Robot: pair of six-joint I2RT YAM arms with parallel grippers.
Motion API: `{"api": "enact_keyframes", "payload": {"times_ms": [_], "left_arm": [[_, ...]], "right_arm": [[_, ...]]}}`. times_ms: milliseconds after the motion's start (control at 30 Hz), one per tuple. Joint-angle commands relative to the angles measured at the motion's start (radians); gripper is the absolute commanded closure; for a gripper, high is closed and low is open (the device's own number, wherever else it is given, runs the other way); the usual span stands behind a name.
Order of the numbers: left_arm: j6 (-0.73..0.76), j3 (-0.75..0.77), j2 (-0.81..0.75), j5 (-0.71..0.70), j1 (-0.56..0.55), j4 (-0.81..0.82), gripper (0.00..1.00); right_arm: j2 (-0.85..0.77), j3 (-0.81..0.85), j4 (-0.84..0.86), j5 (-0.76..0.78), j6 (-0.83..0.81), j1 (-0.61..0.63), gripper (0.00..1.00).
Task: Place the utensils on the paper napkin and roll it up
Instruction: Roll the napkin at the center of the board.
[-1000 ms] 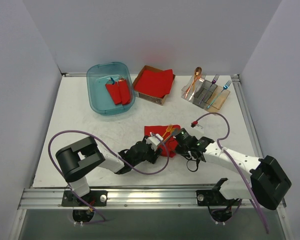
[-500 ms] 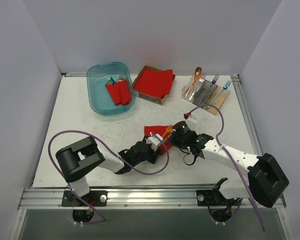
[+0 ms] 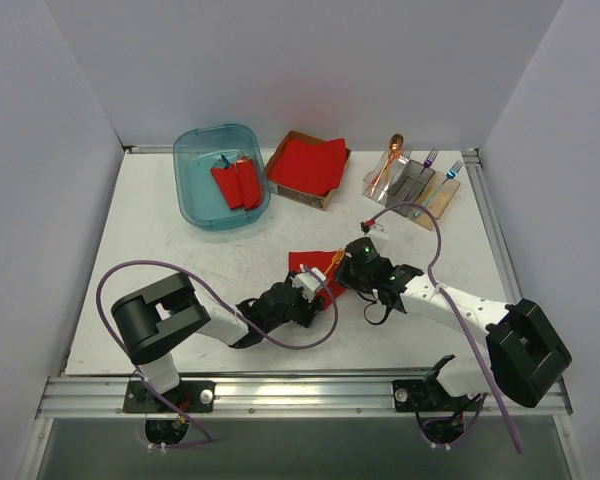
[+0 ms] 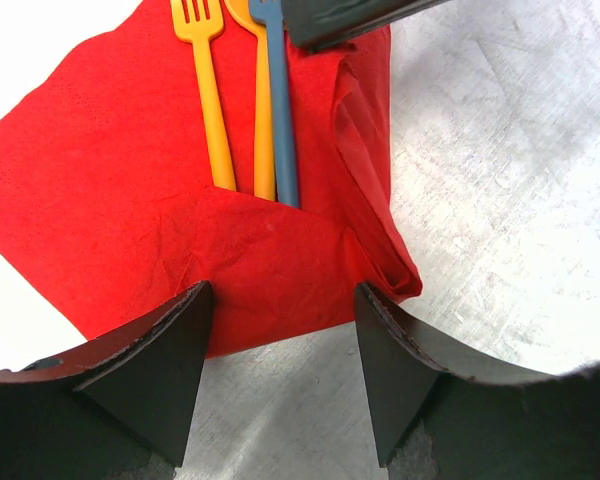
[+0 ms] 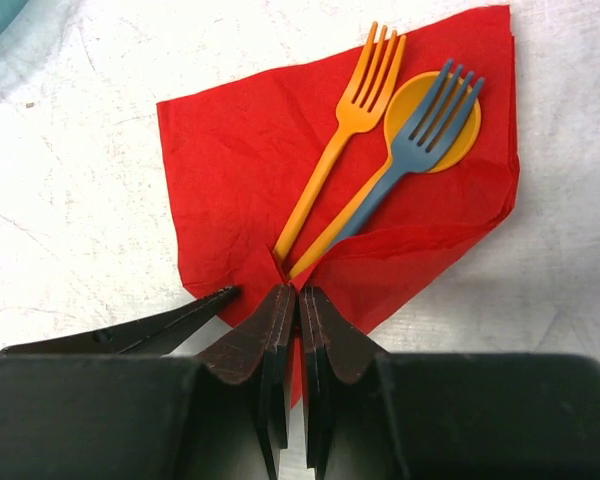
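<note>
Cutlery tucked into the folded napkin

The left gripper point(image 4: 280, 300) stands with jaws spread, straddling the near folded edge of the thin red paper napkin point(image 5: 230, 150) at the middle of the white counter point(image 5: 80, 200). On it lie a shiny orange plastic fork point(image 5: 355, 110), a yellow plastic spoon point(image 5: 400, 108) and a blue plastic fork point(image 5: 415, 150), handles under the fold. The right gripper point(image 5: 298, 295), jaws pressed almost together, meets that fold.

We find the scene bright and evenly lit from above, with only soft, short shadows on the white table point(image 3: 160, 240). In the left wrist view its top-left corner washes out to plain white. The dark fingers point(image 4: 160, 370) sit slightly soft (too near the lens), while the paper napkin point(image 5: 240, 160) and the faintly glossy utensils point(image 5: 330, 165) stay sharp.
</note>
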Motion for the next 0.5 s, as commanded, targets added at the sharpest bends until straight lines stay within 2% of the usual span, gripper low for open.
{"api": "enact_keyframes", "payload": {"times_ms": [0, 467], "left_arm": [[-0.011, -0.017, -0.011, 0.04, -0.006, -0.017, 0.32], [-0.057, -0.037, -0.048, 0.043, -0.006, -0.002, 0.32]], "right_arm": [[0.006, 0.039, 0.049, -0.009, -0.036, -0.009, 0.92], [0.023, 0.024, 0.128, -0.059, -0.051, -0.024, 0.91]]}}
